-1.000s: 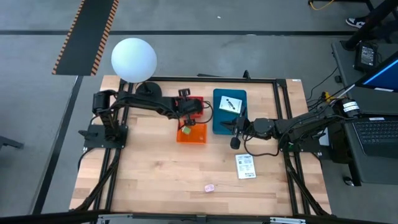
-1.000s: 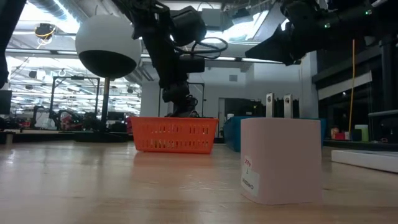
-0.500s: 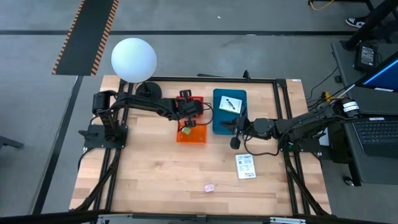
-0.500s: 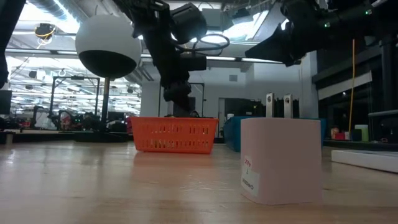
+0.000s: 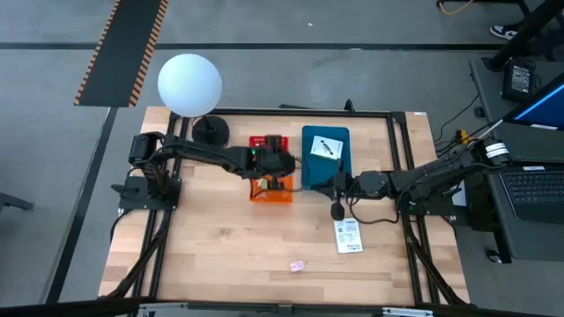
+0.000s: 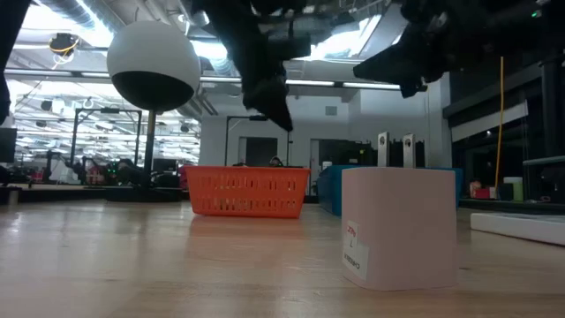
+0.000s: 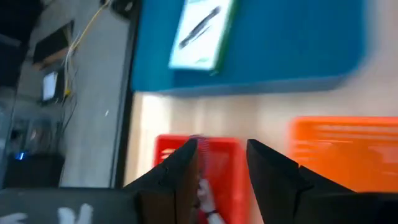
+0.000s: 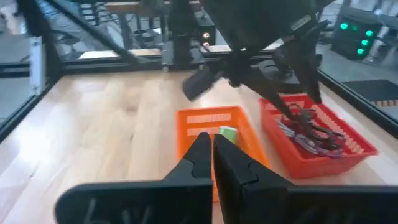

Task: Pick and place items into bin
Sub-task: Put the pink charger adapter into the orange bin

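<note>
Left gripper (image 5: 280,167) open, empty, over red bin (image 5: 271,191); right gripper (image 5: 336,187) closed; arms near, could collide.

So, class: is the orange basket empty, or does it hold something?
It holds something. In the right wrist view a green and white item lies inside the orange basket.

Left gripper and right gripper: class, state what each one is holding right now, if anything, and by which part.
Nothing is held. The left gripper is open and empty above the red basket. The right gripper is shut on nothing, beside the blue bin.
</note>
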Robot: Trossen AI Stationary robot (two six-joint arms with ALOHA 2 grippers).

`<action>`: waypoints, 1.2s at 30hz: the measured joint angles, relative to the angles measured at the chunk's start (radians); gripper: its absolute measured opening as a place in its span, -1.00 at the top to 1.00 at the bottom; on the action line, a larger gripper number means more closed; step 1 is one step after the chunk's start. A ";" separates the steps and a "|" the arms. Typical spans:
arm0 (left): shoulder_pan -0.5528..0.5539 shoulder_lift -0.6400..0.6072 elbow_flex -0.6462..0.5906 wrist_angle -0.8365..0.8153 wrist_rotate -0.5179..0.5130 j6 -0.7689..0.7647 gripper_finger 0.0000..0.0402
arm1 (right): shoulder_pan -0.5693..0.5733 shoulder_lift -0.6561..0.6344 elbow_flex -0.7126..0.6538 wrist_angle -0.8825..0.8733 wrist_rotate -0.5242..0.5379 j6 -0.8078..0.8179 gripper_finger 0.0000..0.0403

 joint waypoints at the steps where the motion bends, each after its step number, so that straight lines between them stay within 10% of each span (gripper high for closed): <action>1: -0.023 -0.008 0.002 -0.010 0.005 0.000 0.36 | 0.018 0.000 0.000 -0.005 0.012 -0.012 1.00; 21: -0.496 -0.066 0.004 0.030 0.076 -0.350 0.82 | 0.382 0.003 -0.001 -0.044 0.355 0.039 1.00; 36: -0.584 0.017 0.004 0.125 0.199 -0.567 0.98 | 0.436 0.008 0.000 -0.077 0.437 0.170 1.00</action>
